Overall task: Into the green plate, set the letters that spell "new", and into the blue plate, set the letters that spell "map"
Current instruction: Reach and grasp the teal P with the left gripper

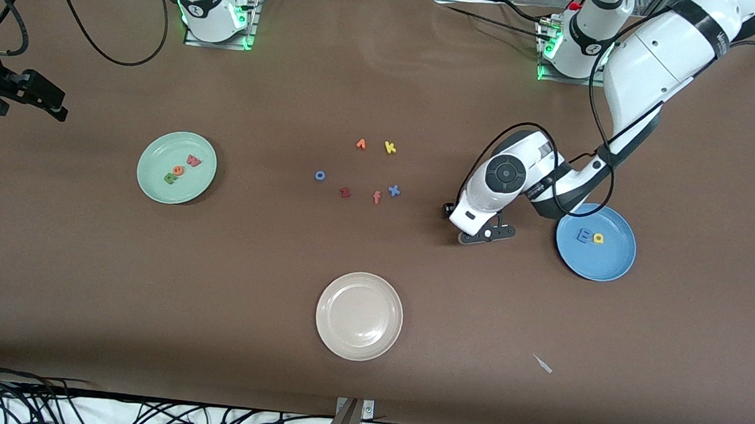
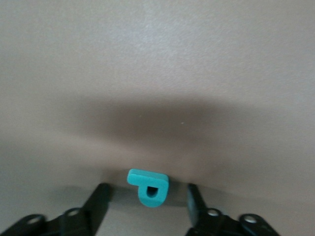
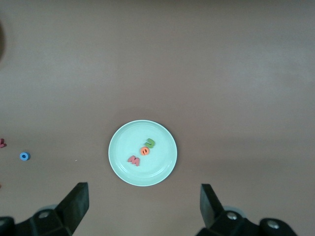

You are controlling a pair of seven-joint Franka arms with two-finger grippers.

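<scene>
Left hand (image 2: 147,206) straddles the teal p (image 2: 148,187) on the brown table (image 1: 143,274).

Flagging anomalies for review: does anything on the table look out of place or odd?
One small thing: a pale sliver of debris lies on the table, nearer the front camera than the blue plate. It belongs to no letter or plate. Nothing spilled or damaged.

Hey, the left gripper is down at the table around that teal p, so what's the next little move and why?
Probably finish closing the left gripper on the teal p, then lift. The p lies on the table between the fingers, which have not yet touched it. The blue plate holds only the blue m and yellow a, so p is the missing letter.
</scene>
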